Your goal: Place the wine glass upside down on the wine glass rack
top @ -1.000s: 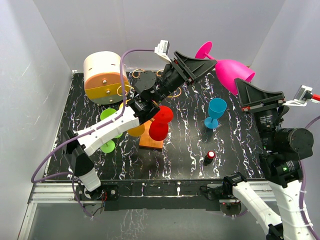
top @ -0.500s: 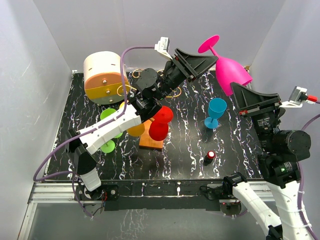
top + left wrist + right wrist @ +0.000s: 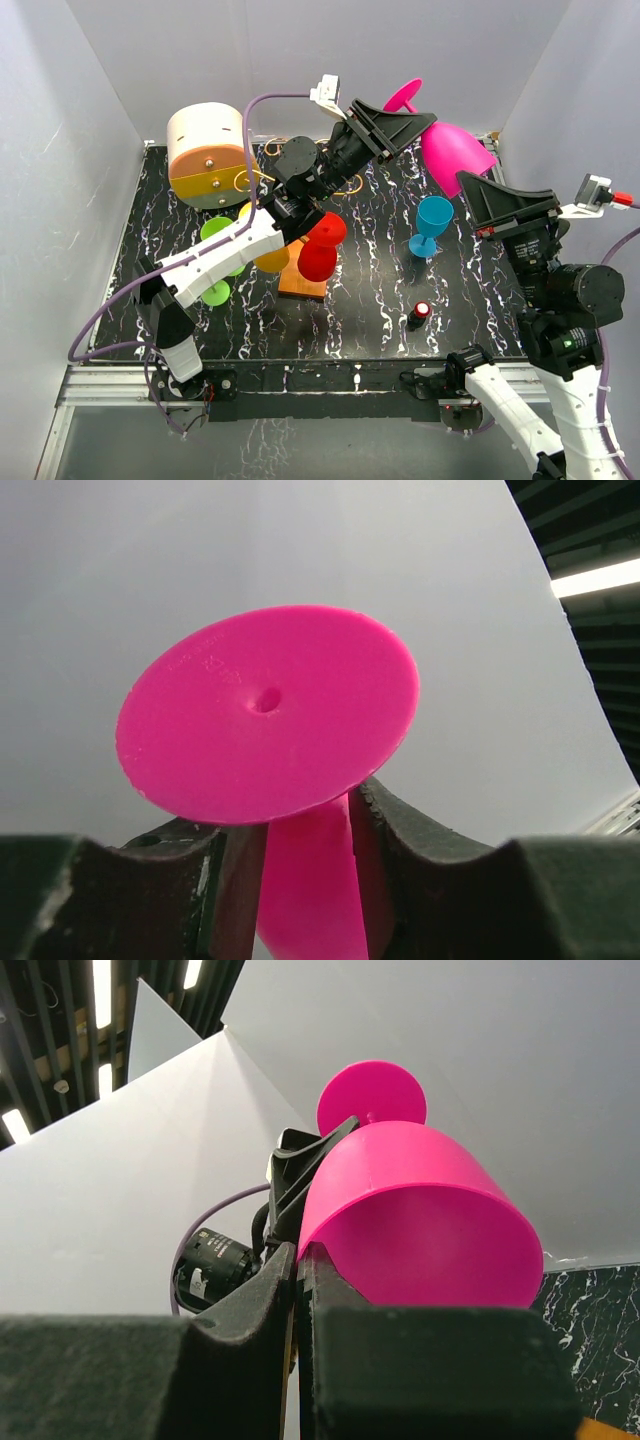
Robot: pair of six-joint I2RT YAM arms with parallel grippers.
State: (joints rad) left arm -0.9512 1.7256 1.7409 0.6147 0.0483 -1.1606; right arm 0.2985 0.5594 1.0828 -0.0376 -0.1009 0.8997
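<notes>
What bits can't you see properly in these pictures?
- Wine glass rack: top view, left arm and coloured glasses cover most of it.
- Pink wine glass stem: top view, left hand hides it.
- Left hand's grip: left wrist view, can't tell if fingers press the stem.
- Small red-topped thing: top view, too small to name.

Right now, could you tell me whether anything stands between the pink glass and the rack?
Yes: the left arm lies across the rack, and a red glass already hangs on the side nearest the pink glass.
</notes>
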